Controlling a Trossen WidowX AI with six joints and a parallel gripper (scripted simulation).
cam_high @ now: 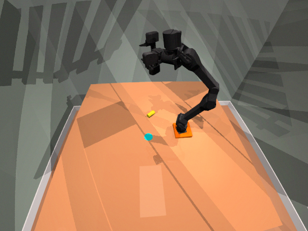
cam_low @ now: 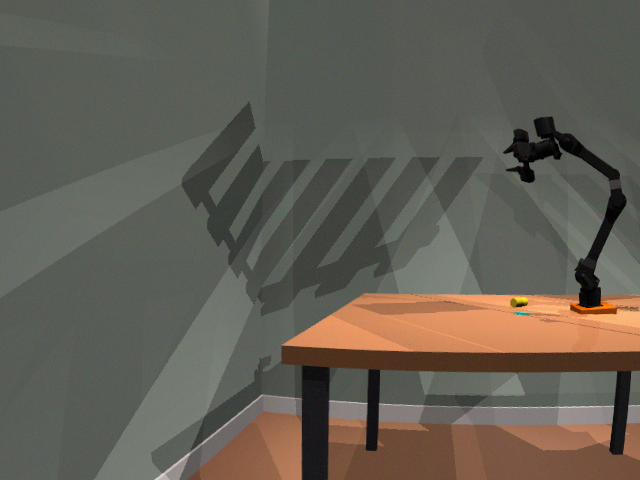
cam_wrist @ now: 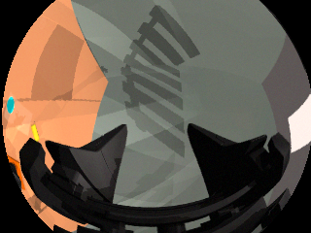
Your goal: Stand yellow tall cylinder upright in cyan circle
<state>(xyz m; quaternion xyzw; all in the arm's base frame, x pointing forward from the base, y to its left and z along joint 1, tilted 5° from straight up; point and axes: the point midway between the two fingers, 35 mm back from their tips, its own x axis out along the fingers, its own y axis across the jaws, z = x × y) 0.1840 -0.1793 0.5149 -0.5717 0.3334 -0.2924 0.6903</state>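
The yellow cylinder (cam_high: 150, 114) (cam_low: 519, 302) (cam_wrist: 35, 132) lies on its side on the table. The flat cyan circle (cam_high: 148, 136) (cam_low: 521, 313) (cam_wrist: 11, 105) lies apart from it, nearer the front in the top view, with nothing standing on it. My gripper (cam_high: 141, 52) (cam_low: 506, 161) (cam_wrist: 157, 128) is open and empty, high above the table. Its fingers point sideways toward the wall, well clear of the cylinder. In the wrist view the cylinder and the circle show at the far left, outside the fingers.
The orange base plate (cam_high: 186, 134) (cam_low: 594, 310) under the arm sits on the table (cam_high: 119, 179) (cam_low: 413, 335), to the right of the circle and the cylinder in the top view. Dark shadows and a pale rectangular patch show on the table top. Grey walls stand around it.
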